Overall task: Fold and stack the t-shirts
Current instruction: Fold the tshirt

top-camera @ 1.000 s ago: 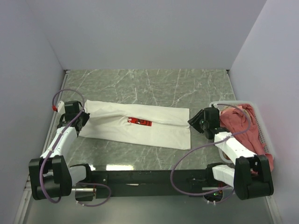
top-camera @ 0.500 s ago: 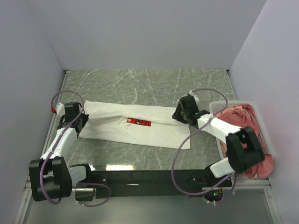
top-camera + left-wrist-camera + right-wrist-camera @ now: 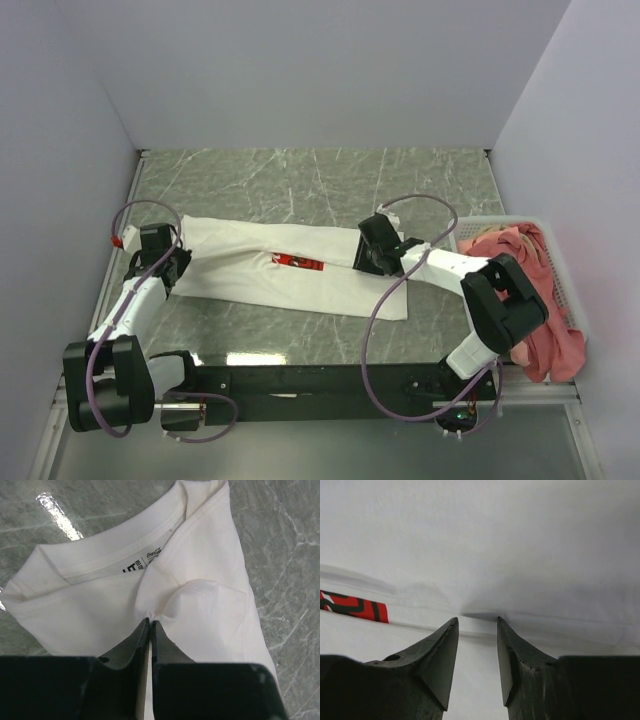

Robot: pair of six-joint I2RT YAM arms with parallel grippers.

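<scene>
Folding the white shirt (image 3: 240, 272), laid lengthwise across the table (image 3: 300, 180): left gripper (image 3: 150, 623) pinches cloth beside the collar (image 3: 100, 562); right gripper (image 3: 477, 622), jaws spread, straddles a crease right of the red print (image 3: 355, 607). Best closed squarely on the crease, then both lifted together.

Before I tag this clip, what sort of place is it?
Probably a lab test booth, not a home: plain white walls box in a marble-patterned tabletop, the left arm and right arm are bolted to a black rail, and a white t-shirt lies flat near a basket of pink cloth.
</scene>
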